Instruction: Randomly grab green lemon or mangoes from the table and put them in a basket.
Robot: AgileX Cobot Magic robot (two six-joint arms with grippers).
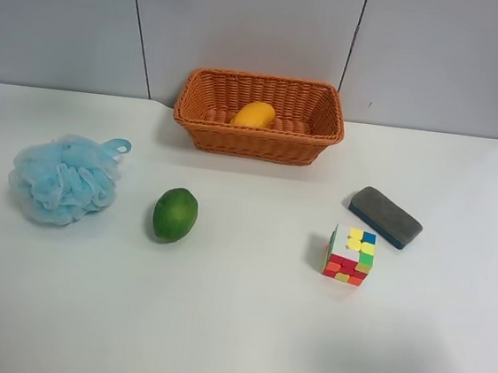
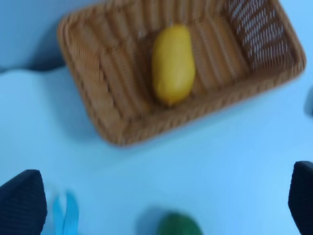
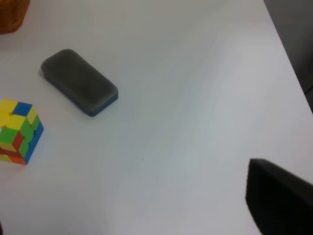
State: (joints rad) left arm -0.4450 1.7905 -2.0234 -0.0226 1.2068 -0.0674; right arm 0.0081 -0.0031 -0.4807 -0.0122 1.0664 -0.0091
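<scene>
The yellow-orange mango (image 1: 254, 114) lies inside the wicker basket (image 1: 197, 101) at the back of the white table (image 1: 234, 327). The left wrist view shows the mango (image 2: 172, 63) in the basket (image 2: 93, 78) from above. The green lemon (image 1: 176, 214) lies on the table in front of the basket, left of centre; its top shows blurred in the left wrist view (image 2: 179, 225). My left gripper (image 2: 161, 200) is open and empty, held above the table between basket and lemon. My right gripper (image 3: 139, 215) is open and empty; one finger (image 3: 279, 200) shows over bare table. Only the left gripper's fingertips show in the exterior high view.
A blue mesh bath sponge (image 1: 63, 178) lies at the left. A colourful puzzle cube (image 1: 350, 255) and a grey-blue eraser (image 1: 386, 217) lie at the right; both show in the right wrist view, cube (image 3: 18, 130) and eraser (image 3: 79, 82). The table's edge (image 3: 288, 54) is near.
</scene>
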